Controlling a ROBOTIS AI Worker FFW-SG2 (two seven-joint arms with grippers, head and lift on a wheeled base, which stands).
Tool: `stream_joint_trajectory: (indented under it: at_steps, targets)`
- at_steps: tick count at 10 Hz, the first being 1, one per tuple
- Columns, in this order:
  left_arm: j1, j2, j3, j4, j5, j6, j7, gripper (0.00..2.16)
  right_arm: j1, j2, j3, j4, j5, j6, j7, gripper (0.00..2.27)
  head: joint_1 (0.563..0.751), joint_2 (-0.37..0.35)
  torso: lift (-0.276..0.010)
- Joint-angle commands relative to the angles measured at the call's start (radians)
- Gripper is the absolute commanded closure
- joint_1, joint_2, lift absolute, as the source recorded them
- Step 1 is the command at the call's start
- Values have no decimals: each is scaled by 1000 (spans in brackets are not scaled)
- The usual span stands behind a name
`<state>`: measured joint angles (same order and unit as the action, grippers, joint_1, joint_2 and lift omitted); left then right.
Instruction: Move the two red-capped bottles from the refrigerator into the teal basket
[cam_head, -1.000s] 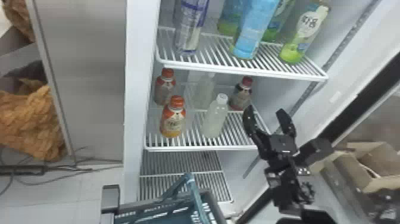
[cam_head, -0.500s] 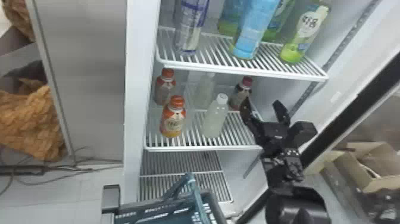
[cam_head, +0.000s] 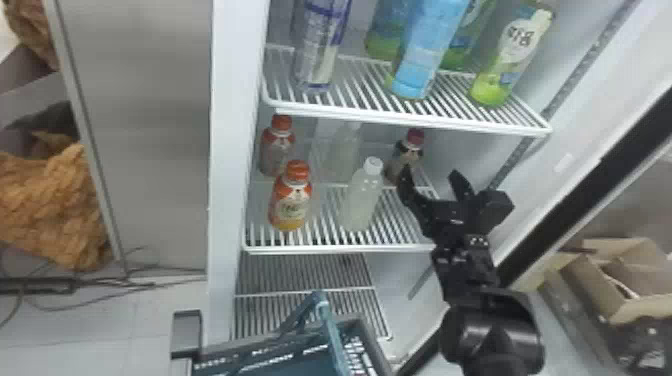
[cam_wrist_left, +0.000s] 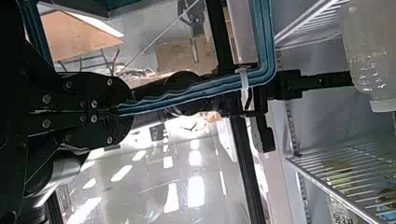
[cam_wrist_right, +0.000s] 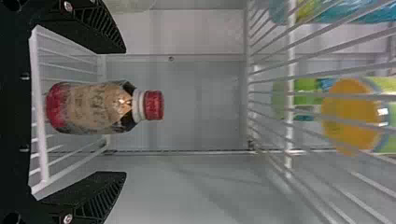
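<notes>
The right tool (cam_head: 429, 173) is at the mouth of the middle shelf (cam_head: 335, 248), with its two fingers spread and nothing between them. In the right wrist view, the bottle with the dark red cap (cam_wrist_right: 98, 107) stands farther in, in line with the opening. I judge that the step in hand is the approach to this bottle, and that the basket does not have it yet.

Two more bottles have orange-red caps, a front one (cam_head: 290, 205) and a rear one (cam_head: 275, 150), upright at the left side of the same shelf. From the pictures I cannot tell which of them is the second one wanted, so a wrong choice is possible.

The left tool (cam_wrist_left: 119, 111) is clenched on the handle (cam_wrist_left: 187, 95) of the teal basket (cam_head: 300, 365), which is low in front of the refrigerator. If this hold slips, or a bottle drops in hard, the basket may tilt or swing.

If the right tool goes in off line, one fingertip may push the bottle backward or tip it over. The white-capped bottle (cam_head: 362, 200) is near this path and could be knocked. Lifting too early may strike the cap against the upper shelf (cam_head: 410, 119).
</notes>
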<state>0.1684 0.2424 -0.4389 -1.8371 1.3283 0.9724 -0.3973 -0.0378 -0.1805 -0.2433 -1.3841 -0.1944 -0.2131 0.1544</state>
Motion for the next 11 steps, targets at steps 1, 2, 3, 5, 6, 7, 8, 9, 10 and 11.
stream_joint_trajectory:
  at_steps: [1, 2, 3, 5, 6, 7, 8, 9, 10, 11]
  targets:
    - [1, 0, 0, 0, 2, -1, 0, 1128, -21, -2, 2, 43, -3, 4, 0, 79, 695, -350, -228]
    - [3, 0, 0, 0, 4, -1, 0, 1128, -38, -2, 8, 65, 5, 4, -1, 78, 695, -350, -228]
    - [3, 0, 0, 0, 2, -1, 0, 1128, -60, -4, 18, 89, 15, 4, -3, 71, 695, -350, -228]
    - [3, -2, 0, 0, 2, -1, 0, 1128, -117, -14, 54, 138, 17, 14, -16, 56, 695, -350, -228]
    - [1, 0, 0, 0, 2, -1, 0, 1128, -144, -17, 66, 163, 17, 17, -27, 55, 695, -350, -228]
    - [1, -2, 0, 0, 2, -1, 0, 1128, -171, -19, 80, 185, 17, 22, -44, 55, 695, -350, -228]
    - [1, -2, 2, 0, 2, -1, 0, 1128, -198, -22, 86, 202, 21, 39, -53, 50, 695, -350, -228]
    - [1, -2, 2, 0, 2, -1, 0, 1128, -215, -27, 90, 219, 27, 51, -61, 50, 695, -350, -228]
    - [1, -2, 2, 2, 10, 2, 2, 1128, -225, -28, 90, 224, 31, 76, -70, 50, 695, -350, -228]
    - [1, -3, 2, 5, 12, 2, 2, 1128, -237, -31, 90, 227, 31, 100, -76, 50, 695, -350, -228]
